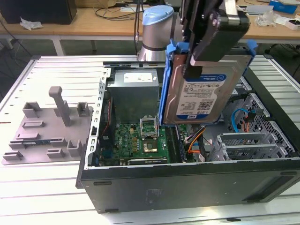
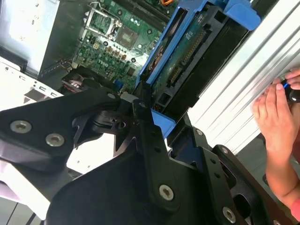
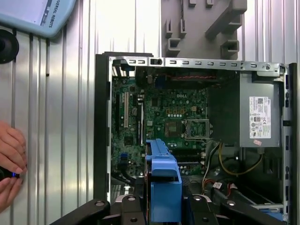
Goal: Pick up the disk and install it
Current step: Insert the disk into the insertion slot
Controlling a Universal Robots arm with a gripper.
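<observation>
We see the gripper (image 1: 197,65) clamped on the upper edge of the disk (image 1: 206,93), its black jaws closed on the bright blue carrier frame so that the drive hangs in the air with nothing else supporting it. The disk stands nearly upright, slightly tilted, with its white-and-blue label facing the exterior camera. It hangs above the open computer case (image 1: 187,183), which lies on its side on the slatted metal table (image 1: 56,201). The disk's lower edge sits over the bundle of orange and blue cables (image 1: 194,138), just to the exterior view's right of the motherboard (image 1: 140,140). The grey power supply (image 1: 133,91) is at the far side of the case, to the exterior view's left of the disk. The metal drive cage (image 1: 253,145) lies toward the exterior view's right, below and beside the disk, and we cannot tell whether the two touch. In the first wrist view the blue frame (image 3: 164,173) runs edge-on between the black gripper parts, with the motherboard and the empty processor socket (image 3: 197,129) beyond it. In the second wrist view one black finger (image 2: 143,117) presses against the end of the blue frame. A grey fixture plate (image 1: 42,131) with upright blocks rests on the table at the exterior view's left, right beside the case. The arm's base (image 1: 157,33) rises at the far side. A person's hand (image 2: 276,117) rests at the table's edge, its fingers on a small dark object.
</observation>
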